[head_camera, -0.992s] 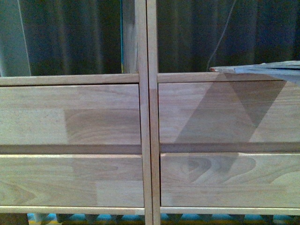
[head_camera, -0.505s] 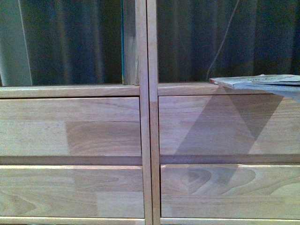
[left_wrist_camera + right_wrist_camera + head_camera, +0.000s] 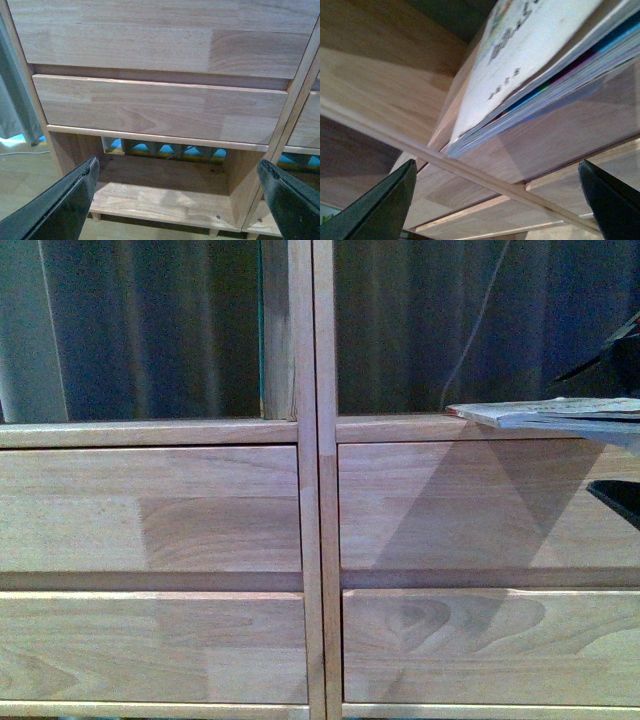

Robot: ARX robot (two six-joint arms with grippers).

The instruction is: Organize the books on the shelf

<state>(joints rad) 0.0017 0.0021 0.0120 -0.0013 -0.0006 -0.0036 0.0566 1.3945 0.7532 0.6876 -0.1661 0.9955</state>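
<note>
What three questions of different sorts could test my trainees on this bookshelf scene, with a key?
1. In the front view, the book shows against which column of the shelf? A. left B. right C. both
2. True or false: the left arm's fingers are closed on the book.
3. Fill in: the front view shows ___ drawer fronts in each column.
Key: 1. B. 2. False; they stand wide apart with nothing between them. 3. two.
</note>
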